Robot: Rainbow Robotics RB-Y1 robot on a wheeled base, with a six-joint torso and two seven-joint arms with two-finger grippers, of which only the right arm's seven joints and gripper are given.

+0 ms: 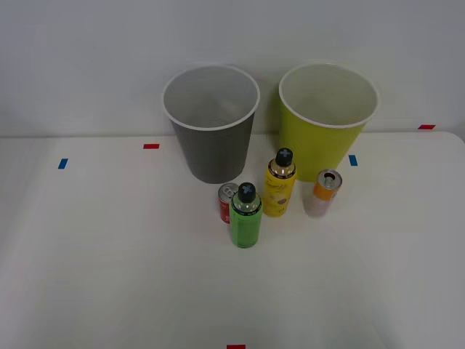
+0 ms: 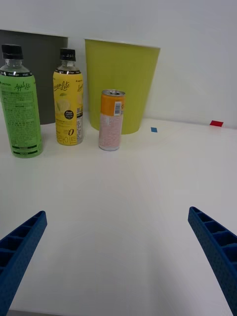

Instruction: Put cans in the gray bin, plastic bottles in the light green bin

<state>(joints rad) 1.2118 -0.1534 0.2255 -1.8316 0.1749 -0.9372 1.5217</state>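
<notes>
The gray bin [image 1: 211,123] and the light green bin [image 1: 325,118] stand side by side at the back of the white table. In front of them stand a green plastic bottle [image 1: 245,217], a yellow plastic bottle [image 1: 279,185], a short red can [image 1: 227,202] and an orange-and-white can [image 1: 322,193]. The wrist view has the green bottle [image 2: 20,106], yellow bottle [image 2: 67,98] and orange-and-white can [image 2: 111,120] ahead, with the light green bin [image 2: 121,84] and gray bin [image 2: 42,74] behind. My right gripper [image 2: 118,256] is open, low over the table, well short of the can.
Small red tape marks [image 1: 151,146] and blue tape marks [image 1: 62,163] dot the table [image 1: 109,276]. A white wall rises right behind the bins. Bare tabletop stretches in front of the bottles and to both sides.
</notes>
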